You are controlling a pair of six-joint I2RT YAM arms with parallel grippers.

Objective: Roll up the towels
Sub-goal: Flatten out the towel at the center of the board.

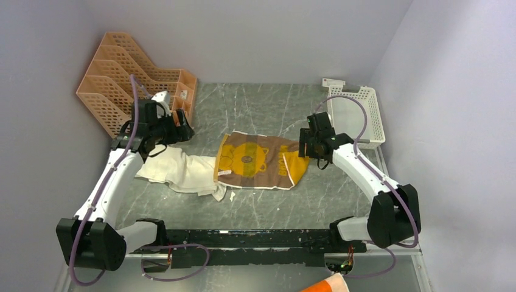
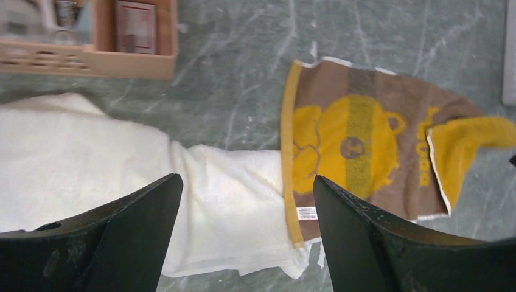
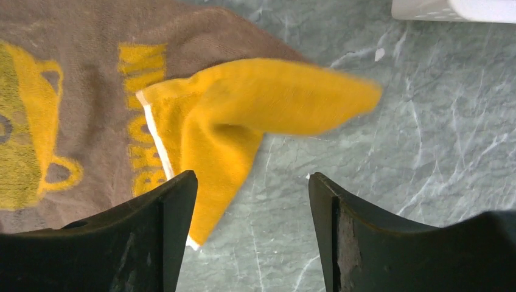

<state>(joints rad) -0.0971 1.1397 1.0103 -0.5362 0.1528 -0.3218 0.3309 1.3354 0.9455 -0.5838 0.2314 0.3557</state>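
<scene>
The brown-tan towel (image 1: 255, 161) with a yellow bear print lies flat in the middle of the table. Its right corner (image 3: 261, 103) is turned over, yellow side up, and looks blurred. The cream-white towel (image 1: 176, 170) lies crumpled to its left, with its right end tucked under the brown towel's yellow edge (image 2: 291, 152). My left gripper (image 2: 246, 179) hangs open above the cream towel (image 2: 91, 158), nothing between its fingers. My right gripper (image 3: 252, 175) stands open just above the folded corner's loose end, holding nothing.
An orange slotted file organiser (image 1: 131, 73) stands at the back left, close behind my left gripper (image 1: 182, 131). A white perforated basket (image 1: 359, 112) sits at the back right, behind my right gripper (image 1: 307, 149). Grey walls close in both sides.
</scene>
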